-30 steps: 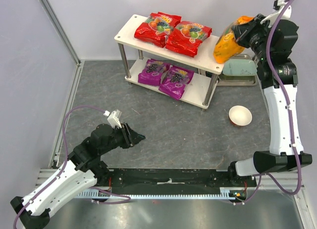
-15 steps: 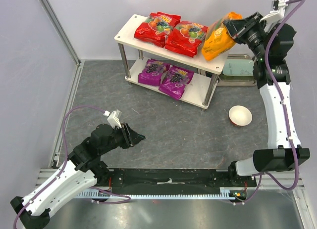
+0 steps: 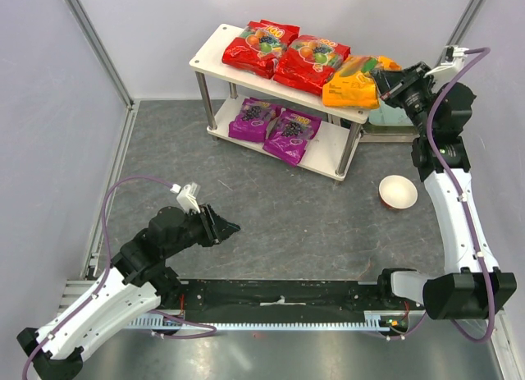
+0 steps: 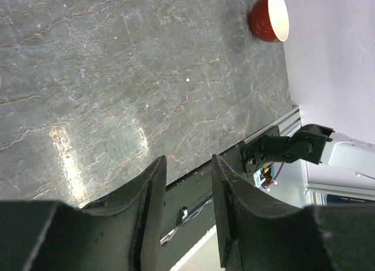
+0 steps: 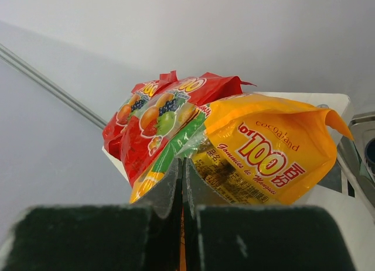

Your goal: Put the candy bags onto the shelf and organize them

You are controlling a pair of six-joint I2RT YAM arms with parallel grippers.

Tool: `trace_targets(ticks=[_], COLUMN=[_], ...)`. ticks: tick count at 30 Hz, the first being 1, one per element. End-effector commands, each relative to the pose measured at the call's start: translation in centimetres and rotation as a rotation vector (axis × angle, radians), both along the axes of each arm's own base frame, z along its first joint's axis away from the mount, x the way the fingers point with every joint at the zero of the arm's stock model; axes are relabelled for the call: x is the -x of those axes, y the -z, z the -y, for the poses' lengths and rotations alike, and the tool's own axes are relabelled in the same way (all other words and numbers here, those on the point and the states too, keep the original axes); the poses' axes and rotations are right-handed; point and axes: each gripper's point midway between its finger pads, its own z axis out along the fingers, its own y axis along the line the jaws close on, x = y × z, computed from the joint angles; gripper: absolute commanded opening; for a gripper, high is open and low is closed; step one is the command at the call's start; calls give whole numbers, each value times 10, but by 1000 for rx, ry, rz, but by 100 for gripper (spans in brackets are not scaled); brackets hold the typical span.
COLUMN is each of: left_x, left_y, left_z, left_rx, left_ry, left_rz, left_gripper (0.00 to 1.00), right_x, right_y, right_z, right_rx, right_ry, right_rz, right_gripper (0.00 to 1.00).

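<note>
Orange candy bag [image 3: 351, 83] now lowered onto shelf [image 3: 215, 56] top tier, my right hand [image 3: 381, 80] gripping it; release due next.

Orange candy bag [image 5: 263, 154]: yellow-orange with a red "100" edged in white; a green band with fruit print runs along one side.
Left red candy bag [image 3: 261, 43] and right red candy bag [image 3: 310, 61]: glossy red with orange, green and dark fruit pictures.
Left purple candy bag [image 3: 256, 117] and right purple candy bag [image 3: 293, 134]: magenta-purple with a dark fruit print, possibly grapes, too small to confirm.
Shelf [image 3: 215, 56]: cream-white boards, silver legs.
Bowl [image 4: 269, 16]: red outside, cream inside.
Table [image 3: 271, 216]: grey, marbled with pale veins.
Tray [image 3: 392, 117]: pale green.
</note>
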Motion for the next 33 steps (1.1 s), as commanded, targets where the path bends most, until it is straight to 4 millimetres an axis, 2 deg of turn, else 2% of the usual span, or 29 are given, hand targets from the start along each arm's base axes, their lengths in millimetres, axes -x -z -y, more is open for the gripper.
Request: trace_targets(ticks=[1, 2, 3, 5, 8, 11, 13, 14, 27, 31, 32, 33], left_x=[-3, -2, -2, -2, -2, -2, -3, -3, -5, -4, -4, -4], left_y=[-10, -9, -9, -11, -11, -10, -10, -9, -9, -9, -9, -9], left_z=[2, 2, 2, 3, 3, 3, 3, 3, 5, 5, 5, 5], left_rx=[20, 20, 19, 22, 19, 15, 16, 12, 13, 16, 16, 18], left_ry=[-5, -3, -3, -1, 0, 1, -1, -1, 3, 4, 4, 4], left_rz=[14, 13, 12, 16, 17, 15, 16, 13, 10, 11, 11, 13], left_gripper=[43, 43, 43, 43, 43, 44, 44, 44, 44, 44, 43, 43], right_x=[6, 5, 2, -4, -13, -19, -21, -22, -30, -36, -38, -39], right_y=[15, 18, 21, 29, 43, 50, 48, 55, 52, 46, 49, 47], right_z=[-3, -3, 7, 8, 1, -6, -10, -11, -9, -13, -25, -27], right_rx=[42, 43, 45, 44, 46, 61, 73, 74, 45, 41, 44, 44], right_ry=[-9, -6, 14, 1, -50, -102, -133, -142, -99, -85, -111, -110], right_rz=[-32, -43, -52, -75, -110, -126, -118, -145, -145, -124, -132, -129], right_gripper=[0, 0, 0, 0, 0, 0, 0, 0, 0, 0, 0, 0])
